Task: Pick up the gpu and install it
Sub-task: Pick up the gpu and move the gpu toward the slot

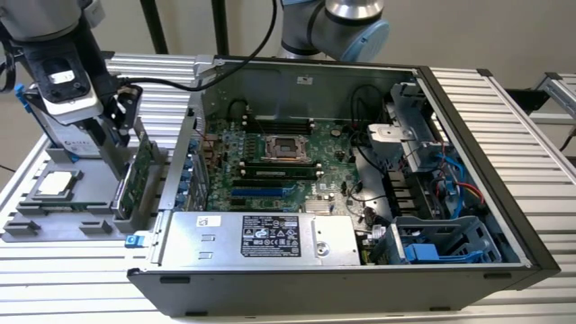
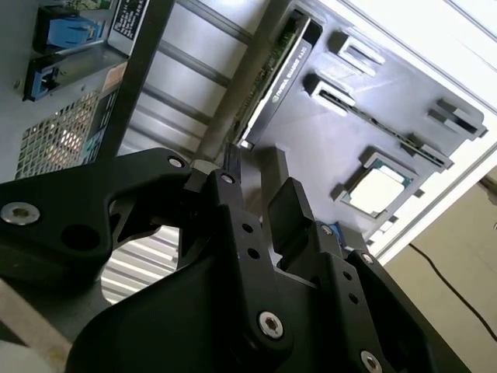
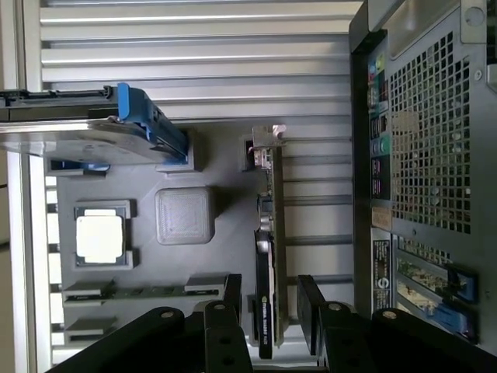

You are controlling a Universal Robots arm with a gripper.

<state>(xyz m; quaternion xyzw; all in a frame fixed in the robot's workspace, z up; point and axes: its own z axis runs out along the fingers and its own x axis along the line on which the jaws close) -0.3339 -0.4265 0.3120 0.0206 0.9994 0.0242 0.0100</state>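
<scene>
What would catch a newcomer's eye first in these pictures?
The open computer case dominates the exterior view, its motherboard laid bare. To the exterior view's left of it, the gripper hangs low over a grey holder tray, where the gpu stands on edge. In the first wrist view the open fingers straddle that card without clearly touching it.

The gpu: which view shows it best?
The first wrist view: the gpu stands on edge, nearly its whole length visible, inside the open gripper. The exterior view shows its green back, partly behind the gripper; the second wrist view shows one edge.
</scene>
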